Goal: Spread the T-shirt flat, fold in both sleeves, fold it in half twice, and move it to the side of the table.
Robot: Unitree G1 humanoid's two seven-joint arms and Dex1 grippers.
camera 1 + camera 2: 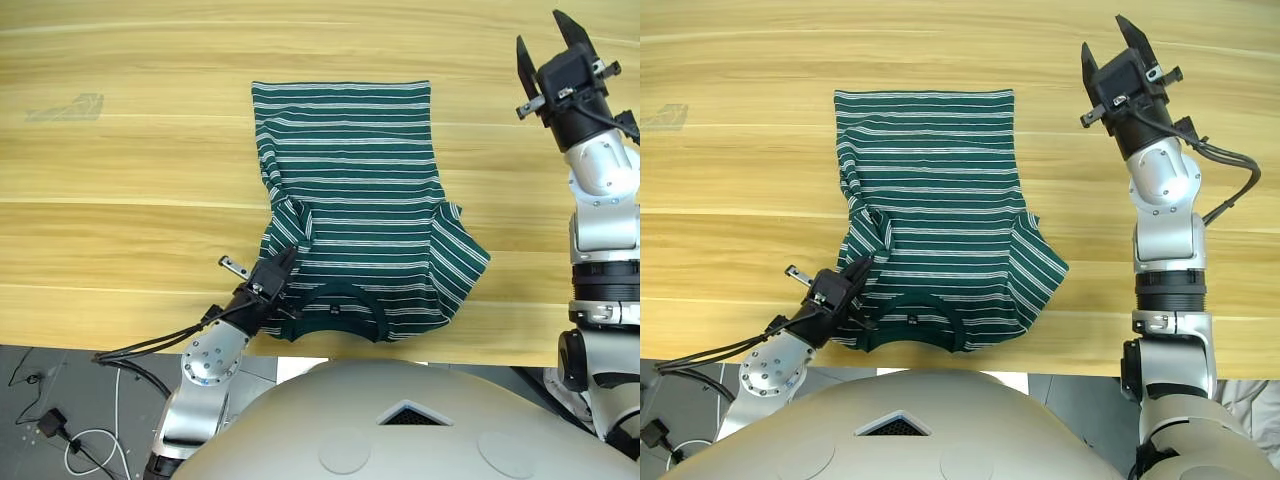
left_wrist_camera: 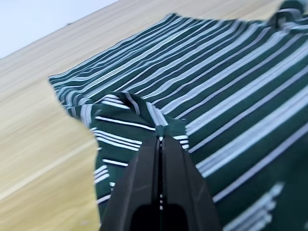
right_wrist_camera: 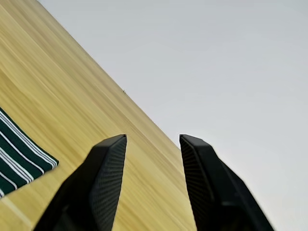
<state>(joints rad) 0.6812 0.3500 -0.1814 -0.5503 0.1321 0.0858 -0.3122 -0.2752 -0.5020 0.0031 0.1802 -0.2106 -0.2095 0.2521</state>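
Observation:
A dark green T-shirt (image 1: 350, 190) with white stripes lies on the wooden table (image 1: 120, 240), collar toward me and hem at the far side. Its left sleeve is folded in over the body, while the right sleeve (image 1: 458, 262) still spreads outward. My left gripper (image 1: 285, 262) rests at the shirt's near left side, and its fingers (image 2: 144, 178) are shut on a bunched fold of the left sleeve (image 2: 130, 108). My right gripper (image 1: 545, 35) hangs above the table, off the shirt's far right corner (image 3: 29, 161). It is open with nothing in it.
The table's near edge (image 1: 120, 335) runs just behind the left arm, with cables (image 1: 60, 420) on the floor below. A faint grey mark (image 1: 65, 107) lies on the far left of the table. Bare wood surrounds the shirt on both sides.

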